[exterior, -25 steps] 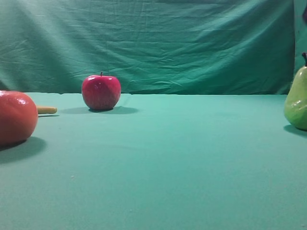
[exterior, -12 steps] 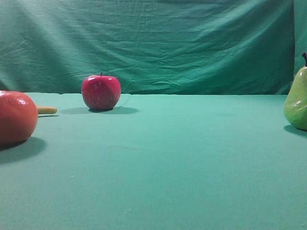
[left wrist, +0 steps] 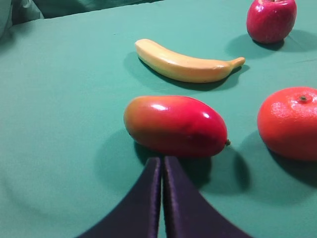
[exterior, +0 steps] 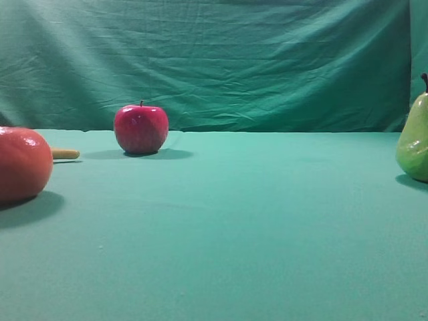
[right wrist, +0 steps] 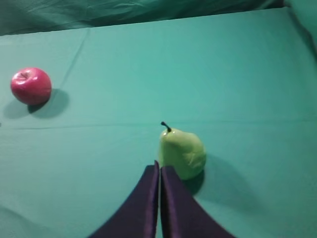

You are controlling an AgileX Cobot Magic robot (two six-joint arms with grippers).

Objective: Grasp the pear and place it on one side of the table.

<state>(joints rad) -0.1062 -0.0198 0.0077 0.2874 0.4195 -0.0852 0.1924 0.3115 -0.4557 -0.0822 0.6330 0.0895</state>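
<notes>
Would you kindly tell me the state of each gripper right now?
Left gripper: shut, holding nothing, near the mango.
Right gripper: shut, holding nothing, beside the pear.

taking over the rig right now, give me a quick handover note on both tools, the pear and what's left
Left tool: shut, empty, above the table just short of the mango.
Right tool: shut, empty, fingertips just short of the pear.
The pear stands upright at the right edge of the exterior high view, free of any tool.
Done: judging by its place, the pear looks set down at one side.
Left: confirm that spot is acceptable.
</notes>
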